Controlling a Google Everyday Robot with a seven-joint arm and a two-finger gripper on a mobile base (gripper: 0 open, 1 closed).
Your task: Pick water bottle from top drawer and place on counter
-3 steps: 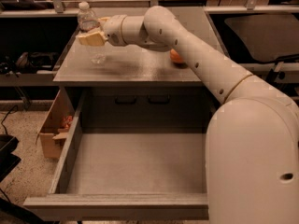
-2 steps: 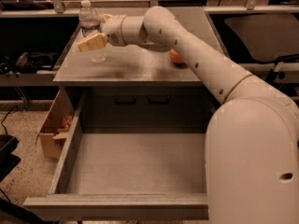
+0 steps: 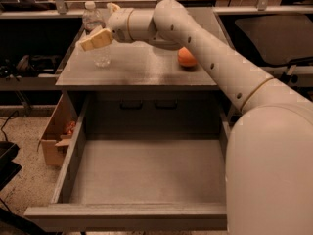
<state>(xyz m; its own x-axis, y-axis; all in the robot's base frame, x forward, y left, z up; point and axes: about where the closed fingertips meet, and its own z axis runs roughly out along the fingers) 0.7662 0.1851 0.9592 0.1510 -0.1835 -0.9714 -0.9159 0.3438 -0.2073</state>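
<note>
Since the water bottle [image 3: 92, 18] stands upright on the worktop [image 3: 146, 70], out of the top drawer [image 3: 146, 173], my tool [image 3: 98, 26] straddles it, spread wide, seemingly to release it.

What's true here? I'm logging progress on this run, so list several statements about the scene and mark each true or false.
1. The bottle is upright at the left side of the counter. True.
2. The drawer is shut. False: it is pulled open.
3. The gripper is at the bottle, above the counter. True.
4. The orange ball lies in the drawer. False: it lies on the counter, right of the bottle.
</note>
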